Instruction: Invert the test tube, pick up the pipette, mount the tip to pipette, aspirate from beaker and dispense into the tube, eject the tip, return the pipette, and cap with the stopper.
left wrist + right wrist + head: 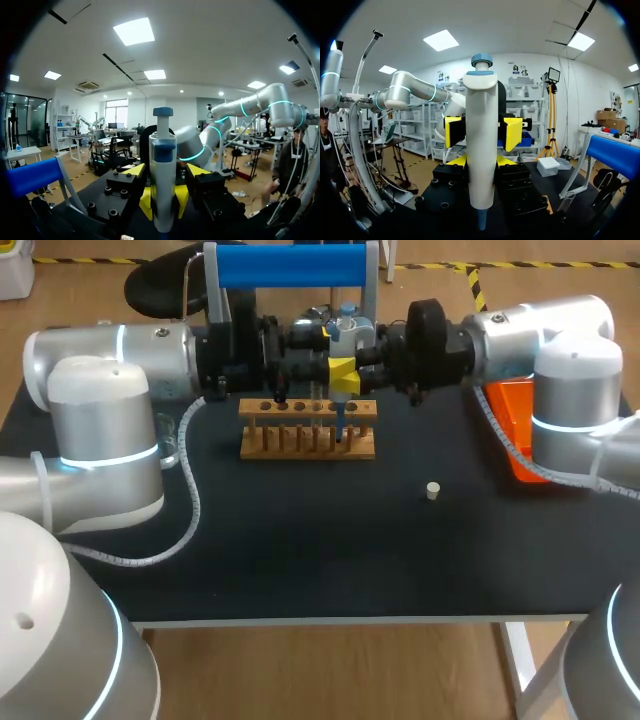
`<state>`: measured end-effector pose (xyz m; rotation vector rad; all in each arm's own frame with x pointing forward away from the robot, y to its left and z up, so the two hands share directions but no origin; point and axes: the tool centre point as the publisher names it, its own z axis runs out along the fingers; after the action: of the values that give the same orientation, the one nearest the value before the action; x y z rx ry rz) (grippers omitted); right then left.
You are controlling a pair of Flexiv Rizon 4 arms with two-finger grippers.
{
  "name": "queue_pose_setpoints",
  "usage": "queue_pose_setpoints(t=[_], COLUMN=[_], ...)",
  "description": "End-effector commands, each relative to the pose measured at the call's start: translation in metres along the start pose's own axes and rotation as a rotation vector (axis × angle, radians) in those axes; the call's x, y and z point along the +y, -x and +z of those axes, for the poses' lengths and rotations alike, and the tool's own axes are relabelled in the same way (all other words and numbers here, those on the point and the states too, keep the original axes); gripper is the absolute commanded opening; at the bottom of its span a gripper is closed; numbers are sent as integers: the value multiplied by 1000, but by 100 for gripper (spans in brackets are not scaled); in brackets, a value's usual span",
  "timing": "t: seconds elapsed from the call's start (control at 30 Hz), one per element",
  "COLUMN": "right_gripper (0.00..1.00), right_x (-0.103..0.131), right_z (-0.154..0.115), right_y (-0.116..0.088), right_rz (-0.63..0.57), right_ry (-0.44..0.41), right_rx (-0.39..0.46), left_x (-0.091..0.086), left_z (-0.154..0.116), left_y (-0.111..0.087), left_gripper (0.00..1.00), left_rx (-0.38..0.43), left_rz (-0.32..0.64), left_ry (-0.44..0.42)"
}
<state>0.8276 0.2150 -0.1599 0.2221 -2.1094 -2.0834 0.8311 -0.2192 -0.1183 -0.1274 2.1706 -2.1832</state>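
Observation:
A white pipette (pixel 344 335) with a blue plunger stands upright over the right end of the wooden tube rack (pixel 300 445); its tip hangs in the air, clear of the rack. Both arms meet at it. My right gripper (pixel 352 373) is shut on the pipette body (pixel 481 140), its yellow tips (pixel 458 161) pressed to either side. My left gripper (pixel 335 366) comes from the opposite side, and its yellow tips (pixel 453 132) are still open around the pipette a little higher. In the left wrist view the pipette (pixel 163 170) stands between my left gripper's (pixel 165 172) fingers. A small white stopper (pixel 433 491) lies on the black mat.
A blue-topped pipette stand (pixel 290 265) rises just behind the rack. An orange tray (pixel 518 425) sits at the right, partly under my right arm. A clear beaker (pixel 168 440) shows behind my left arm's elbow. The stopper lies on open mat in front of the rack.

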Motion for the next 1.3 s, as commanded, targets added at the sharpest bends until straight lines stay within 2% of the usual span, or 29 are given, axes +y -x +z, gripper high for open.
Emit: queue_pose_setpoints(t=[0.03, 0.1, 0.13, 0.23, 0.3, 0.37, 0.73, 0.77, 0.8, 0.83, 1.07, 1.3], right_gripper=[0, 0, 0, 0, 0, 0, 0, 9, 49, 100, 100, 100], right_x=[0, 0, 0, 0, 0, 0, 0, 0, 0, 0, 0, -4], right_z=[0, 0, 0, 1, 1, 1, 1, 1, 1, 1, -6, -35], right_y=[1, 0, 0, 0, 0, 0, 0, 0, 0, 0, -3, -5], right_rz=[3, 4, 5, 7, 8, 9, 12, 14, 15, 17, 16, 18], right_ry=[-3, -4, -4, -4, -4, -4, -12, -14, -15, -16, -12, -13], right_rx=[6, 9, 10, 12, 13, 15, 15, 14, 12, 10, 15, -19], left_x=[0, 0, 0, 0, 0, 0, 0, 0, 0, 0, 0, 0], left_z=[0, 0, 0, 0, 0, 0, 0, 0, 0, 0, 0, 0], left_y=[0, 0, 0, 0, 0, 0, 0, 0, 0, 0, 0, 0], left_gripper=[41, 36, 30, 24, 17, 0, 0, 0, 0, 0, 0, 0], left_rx=[-1, -1, -1, -1, -1, -1, -1, -1, -1, -1, -1, -1], left_rz=[1, 1, 1, 1, 1, 1, 1, 1, 1, 1, 1, 1], left_ry=[-1, -1, -1, -1, -1, -1, -1, -1, -1, -1, -1, -1])
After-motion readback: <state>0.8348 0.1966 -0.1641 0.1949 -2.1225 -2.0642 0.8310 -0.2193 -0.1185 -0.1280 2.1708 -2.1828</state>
